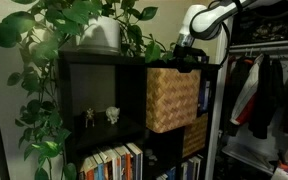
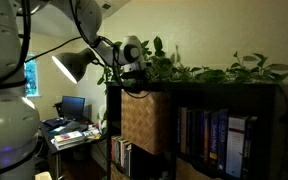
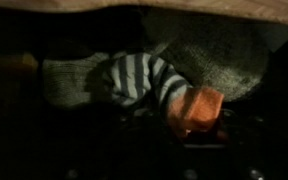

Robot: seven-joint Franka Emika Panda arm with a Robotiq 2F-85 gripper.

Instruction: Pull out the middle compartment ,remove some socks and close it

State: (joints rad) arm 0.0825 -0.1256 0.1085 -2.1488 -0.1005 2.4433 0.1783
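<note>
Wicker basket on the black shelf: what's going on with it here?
The robot arm has its end effector at the open top of the tan wicker basket, which sticks out of the black shelf unit. The wrist view looks into the dark basket at a striped sock with an orange tip among grey cloth. Whether the end effector is open or shut cannot be told.

Black shelf unit (wicker basket inside)
</note>
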